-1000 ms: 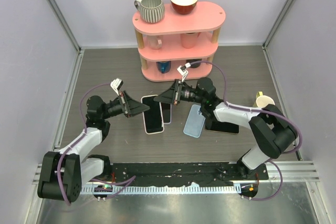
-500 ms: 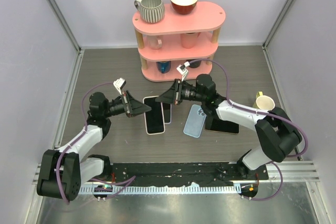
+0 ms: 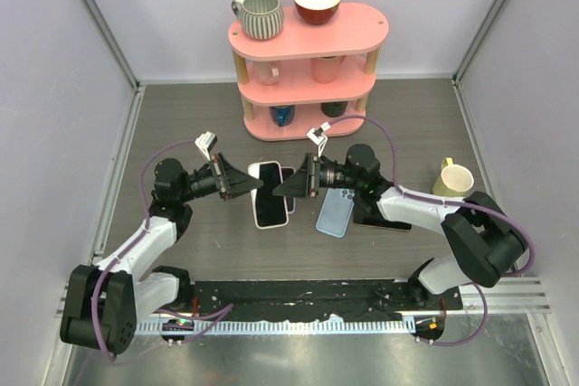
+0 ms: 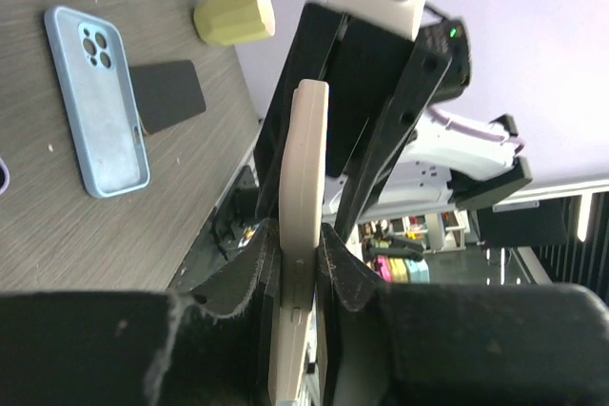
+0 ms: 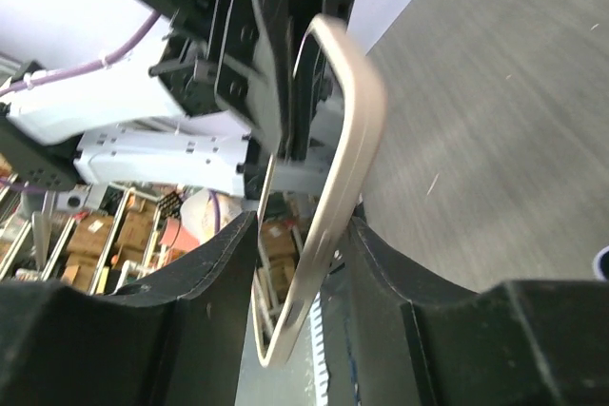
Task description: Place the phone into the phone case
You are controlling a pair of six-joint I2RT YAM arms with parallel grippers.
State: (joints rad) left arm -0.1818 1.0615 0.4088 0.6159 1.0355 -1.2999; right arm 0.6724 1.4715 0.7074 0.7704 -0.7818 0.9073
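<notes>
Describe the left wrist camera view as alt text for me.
The left gripper pinches a cream-edged phone edge-on, with the right gripper open around its far end. On the table lie a light blue phone case, a dark phone and a yellow mug.

A robot lab cell (white walls point(image 3: 54, 88), cluttered shelving point(image 5: 86, 235) beyond).

Both arms stretch high above the table toward mid-frame, fingertips facing. The left gripper point(image 3: 252, 183) pinches the phone point(image 3: 269, 198) by one edge; the right gripper point(image 3: 280, 189) has its jaws slightly parted around the other.
</notes>
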